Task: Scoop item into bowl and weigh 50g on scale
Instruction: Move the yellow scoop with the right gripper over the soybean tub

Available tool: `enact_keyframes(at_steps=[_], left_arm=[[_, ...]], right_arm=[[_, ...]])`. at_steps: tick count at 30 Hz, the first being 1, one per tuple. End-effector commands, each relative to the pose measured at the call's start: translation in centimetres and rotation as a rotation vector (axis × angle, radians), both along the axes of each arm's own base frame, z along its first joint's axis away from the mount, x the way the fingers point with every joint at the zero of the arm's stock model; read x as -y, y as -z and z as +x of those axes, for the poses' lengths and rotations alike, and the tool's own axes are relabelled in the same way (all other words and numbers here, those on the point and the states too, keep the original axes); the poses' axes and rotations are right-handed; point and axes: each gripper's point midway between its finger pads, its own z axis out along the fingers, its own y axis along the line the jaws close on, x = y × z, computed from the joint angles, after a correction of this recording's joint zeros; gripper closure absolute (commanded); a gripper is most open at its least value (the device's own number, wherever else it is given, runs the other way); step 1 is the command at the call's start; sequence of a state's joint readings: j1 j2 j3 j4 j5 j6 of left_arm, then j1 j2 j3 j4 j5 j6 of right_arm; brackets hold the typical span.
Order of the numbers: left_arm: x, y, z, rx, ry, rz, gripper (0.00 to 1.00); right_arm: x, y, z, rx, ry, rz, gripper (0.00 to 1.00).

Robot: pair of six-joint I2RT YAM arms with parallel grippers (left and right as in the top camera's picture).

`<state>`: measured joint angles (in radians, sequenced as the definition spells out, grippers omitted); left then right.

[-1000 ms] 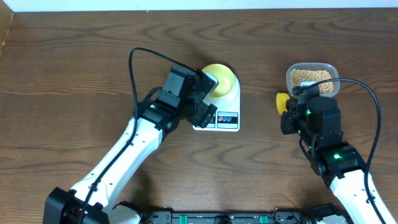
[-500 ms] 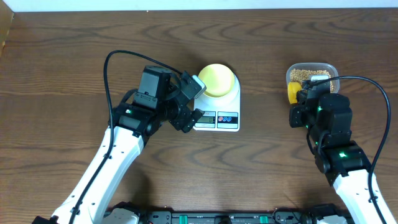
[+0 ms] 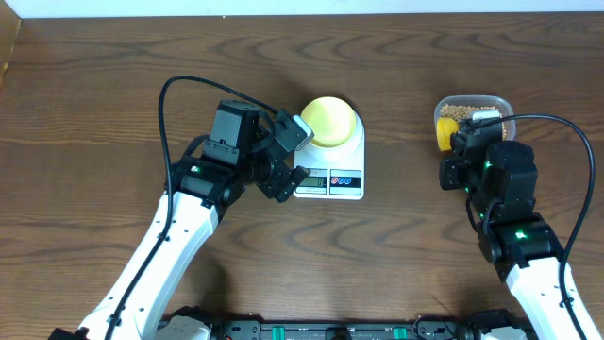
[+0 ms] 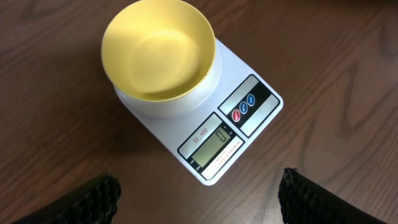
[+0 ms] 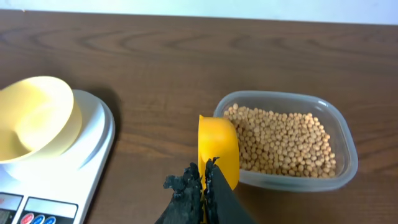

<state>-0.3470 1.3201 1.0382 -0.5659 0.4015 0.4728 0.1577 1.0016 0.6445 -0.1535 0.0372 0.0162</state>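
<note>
The empty pale yellow bowl (image 3: 332, 121) (image 4: 158, 50) (image 5: 34, 118) stands on the white scale (image 3: 351, 187) (image 4: 258, 102) (image 5: 84, 165), whose display faces the table's front. Tan beans (image 3: 464, 112) (image 5: 286, 140) fill a clear tub (image 3: 505, 102) (image 5: 346, 149) at the right. My right gripper (image 3: 460, 144) (image 5: 204, 171) is shut on the handle of a yellow scoop (image 3: 444, 135) (image 5: 217, 146), which hangs at the tub's left rim. My left gripper (image 3: 291, 159) (image 4: 199, 186) is open just left of the scale, with nothing between its fingers.
Brown wooden tabletop (image 3: 113, 85) all round. The left arm's black cable (image 3: 189, 83) arcs over the table behind it. The right arm's cable (image 3: 578, 151) loops past the tub's right side. A pale strip runs along the table's far edge.
My left gripper has drawn back to the left, off the bowl and scale. My right gripper has carried the scoop up and right, to the tub's rim.
</note>
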Motion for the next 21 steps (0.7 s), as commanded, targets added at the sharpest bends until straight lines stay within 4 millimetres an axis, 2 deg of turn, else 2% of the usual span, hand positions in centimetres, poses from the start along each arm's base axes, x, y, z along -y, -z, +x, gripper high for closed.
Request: enact_keyframes(at_steps=[1,16,21], left_arm=[[-0.2,0.1,-0.1,0.007,0.007,0.009,0.16],[-0.2,0.1,-0.1,0.007,0.007,0.009,0.16],[-0.2,0.1,-0.1,0.008,0.007,0.009,0.16]], right_arm=[[0.1,-1.2,0.4,0.038,-0.006,-0.004,0.99],[-0.4,-3.8,1.4,0.143,0.002,0.068,0.99],[-2.1,-4.8,1.4,0.169,-0.076,0.14,0.99]])
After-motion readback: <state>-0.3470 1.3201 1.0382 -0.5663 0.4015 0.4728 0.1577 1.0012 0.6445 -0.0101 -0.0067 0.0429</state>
